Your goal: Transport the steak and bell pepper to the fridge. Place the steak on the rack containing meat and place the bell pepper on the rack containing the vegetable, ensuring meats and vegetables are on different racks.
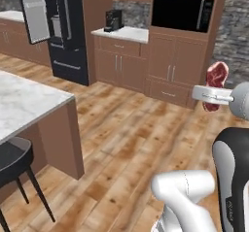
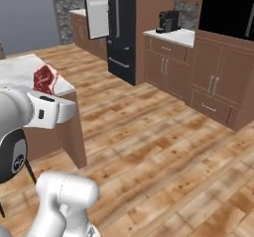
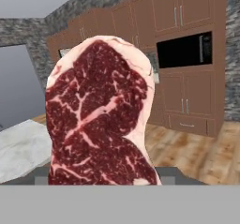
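Note:
My gripper [image 1: 212, 93] is shut on the steak [image 1: 217, 74], a red marbled slab with a pale fat edge, held upright in the air over the wooden floor. In the right base view the steak [image 2: 44, 79] stands above the gripper [image 2: 48, 90] at the left. In the hand view the steak [image 3: 98, 115] is close up and hides my fingertips. The fridge [image 1: 70, 32] is tall and black, far off at the back left, and its door [image 1: 34, 10] stands swung open with a pale grey inside. The fridge [image 2: 122, 28] also shows in the right base view. Its racks are hidden, and the bell pepper is out of view.
A marble-topped island [image 1: 24, 100] with a black stool [image 1: 12, 160] stands at the near left. Brown cabinets line the back wall, with a coffee machine [image 1: 113, 20] on a white counter [image 1: 131, 33] and a black microwave [image 1: 182, 12]. Open wooden floor [image 1: 126, 124] lies between me and the fridge.

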{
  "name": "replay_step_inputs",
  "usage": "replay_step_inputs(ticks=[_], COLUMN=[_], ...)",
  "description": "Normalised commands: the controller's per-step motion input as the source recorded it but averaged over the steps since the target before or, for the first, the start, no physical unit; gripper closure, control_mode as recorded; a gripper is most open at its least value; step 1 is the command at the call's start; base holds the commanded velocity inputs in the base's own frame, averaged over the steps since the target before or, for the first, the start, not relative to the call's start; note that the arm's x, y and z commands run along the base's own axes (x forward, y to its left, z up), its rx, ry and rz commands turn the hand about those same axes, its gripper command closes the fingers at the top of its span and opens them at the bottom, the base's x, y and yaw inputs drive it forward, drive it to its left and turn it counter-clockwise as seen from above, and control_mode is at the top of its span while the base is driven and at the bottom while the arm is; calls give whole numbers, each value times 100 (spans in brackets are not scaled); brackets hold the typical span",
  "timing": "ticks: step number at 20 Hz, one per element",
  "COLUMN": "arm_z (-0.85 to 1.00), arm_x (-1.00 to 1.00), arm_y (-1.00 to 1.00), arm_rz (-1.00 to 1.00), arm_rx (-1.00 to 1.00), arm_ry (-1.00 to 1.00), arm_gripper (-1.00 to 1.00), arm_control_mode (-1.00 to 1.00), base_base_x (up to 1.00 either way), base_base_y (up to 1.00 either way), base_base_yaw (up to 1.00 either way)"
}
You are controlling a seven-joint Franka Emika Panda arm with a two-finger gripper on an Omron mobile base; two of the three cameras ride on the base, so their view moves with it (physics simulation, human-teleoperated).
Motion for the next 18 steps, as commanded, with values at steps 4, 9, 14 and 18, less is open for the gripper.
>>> replay_step_inputs(ticks=[4,9,14,18], arm_z=[0,0,0,0], arm_x=[0,0,0,0], arm_y=[0,0,0,0], arm_rz=[0,0,0,0], arm_rx=[0,0,0,0], arm_ry=[0,0,0,0], arm_gripper=[100,100,100,100], arm_control_mode=[100,100,100,100], base_base_x=[100,100,100,100], base_base_y=[-48,-29,-3,-6], base_base_yaw=[7,18,18,24])
